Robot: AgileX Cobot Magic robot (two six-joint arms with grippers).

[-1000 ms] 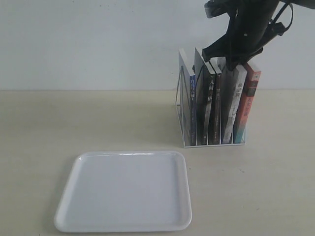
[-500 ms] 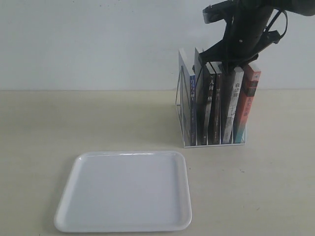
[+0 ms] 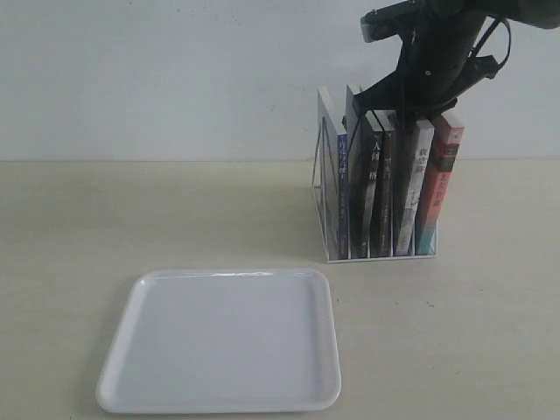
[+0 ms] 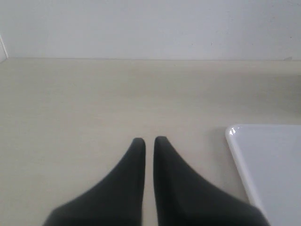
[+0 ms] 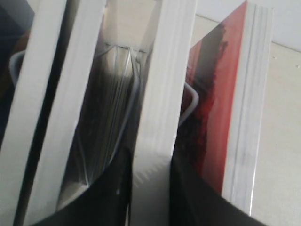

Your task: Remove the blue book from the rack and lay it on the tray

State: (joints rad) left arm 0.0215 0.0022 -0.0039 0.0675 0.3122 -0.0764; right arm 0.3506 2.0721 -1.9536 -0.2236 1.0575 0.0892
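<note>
Because the books stand upright and packed close in the small white wire rack [image 3: 385, 258] with its upright dividers, only their top edges offer a hold. That is why the right gripper [image 3: 408, 112] comes at the rack from above. Its fingers [image 5: 113, 197] sit astride the white page block of a pale-spined book [image 5: 157, 94], pinching it with no gap showing on either face. This book stands just beside the red-orange book [image 3: 442, 179], which fills one end of the rack.

The thin blue book [image 3: 343, 188], with its narrow deep blue spine, stands near the opposite end of the rack. Nothing touches it, and black-spined books [image 3: 374, 188] stand between it and the right gripper. Judged from that, the grip looks to be on the wrong volume, though the wrist view is too close to show the cover.

The flat white rectangular plastic tray [image 3: 219, 341] lies on the pale tabletop [image 3: 87, 219], nearer the exterior camera than the rack and off toward the blue book's end. It has nothing on it, so a book could be laid flat after a short carry.

The left gripper [image 4: 148, 141] hangs low over the tabletop well apart from the rack, beside a corner of the tray. Its fingers are pressed almost together on nothing, presumably parked out of the way.
</note>
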